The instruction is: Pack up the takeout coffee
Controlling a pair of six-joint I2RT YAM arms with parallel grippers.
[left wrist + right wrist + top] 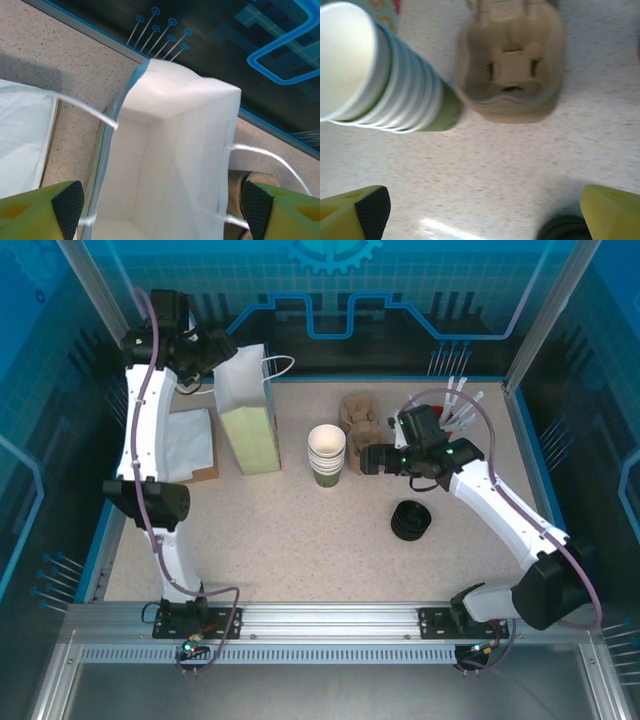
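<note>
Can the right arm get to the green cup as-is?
Probably yes: the right gripper is open beside the green cup, bare table between. Cream cups sit nested in it; carrier and black lids lie aside.

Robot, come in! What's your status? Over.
Left claw open above open white paper bag. Right claw open, short of small olive-green paper cup. Cup on table, cream-white paper cups nested inside it.

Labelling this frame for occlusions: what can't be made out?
Floor of the paper bag: left wrist view, cut off by the lower edge; contents unknown.
Inside of the green cup: top view, hidden by the white-rimmed cups nested in it.
Count of the black lids: right wrist view, blurred, cut by the bottom edge.
Detail of the cup carrier: right wrist view, blurred, top cut off.
</note>
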